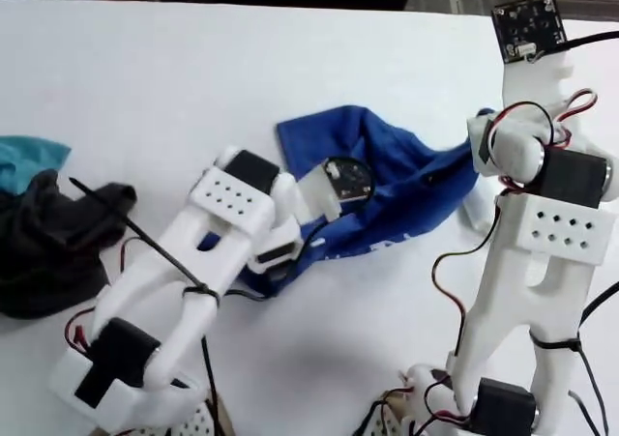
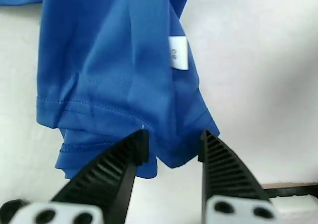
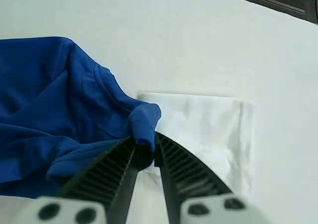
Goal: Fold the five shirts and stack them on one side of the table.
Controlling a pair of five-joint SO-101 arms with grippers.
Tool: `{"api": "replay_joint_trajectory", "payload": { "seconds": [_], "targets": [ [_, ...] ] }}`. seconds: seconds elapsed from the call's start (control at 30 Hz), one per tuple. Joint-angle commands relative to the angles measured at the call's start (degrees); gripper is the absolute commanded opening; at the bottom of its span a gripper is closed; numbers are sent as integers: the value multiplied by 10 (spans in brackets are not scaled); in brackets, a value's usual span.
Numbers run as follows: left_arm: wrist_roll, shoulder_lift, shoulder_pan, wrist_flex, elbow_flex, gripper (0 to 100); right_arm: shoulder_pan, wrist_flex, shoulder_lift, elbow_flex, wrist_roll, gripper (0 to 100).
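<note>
Cloth of the blue shirt (image 1: 406, 189) lies bunched on the desk (image 1: 145, 88); right hand (image 3: 146, 152) clamps one fold over a white shirt (image 3: 208, 127); left hand (image 2: 171, 147) gapes at its hem

The high view looks steeply down over the white table (image 1: 145, 78) from above the side where the arms are based, far enough back to take in both arms and the blue shirt (image 1: 406, 180) between them. The left wrist view looks out along its own left gripper (image 2: 171, 144), very near the shirt's hem and the tabletop, while the right wrist view looks along the right gripper (image 3: 147, 147), just as near, toward the table's far edge. All three views share the blue shirt.
</note>
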Motion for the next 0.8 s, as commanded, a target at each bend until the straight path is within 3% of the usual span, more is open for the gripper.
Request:
{"api": "replay_joint_trajectory", "payload": {
  "seconds": [0.0,0.2,0.53,0.77],
  "targets": [
    [4,-8,9,20,-22,190,-1,-11,-22,-2,-1,21],
    [98,-2,2,40,-39,194,-3,-11,-22,-2,-1,21],
    [100,-2,35,29,-32,194,-3,-11,-22,-2,-1,21],
    [108,-2,64,-33,26,194,-2,-11,-22,-2,-1,21]
  ]
}}
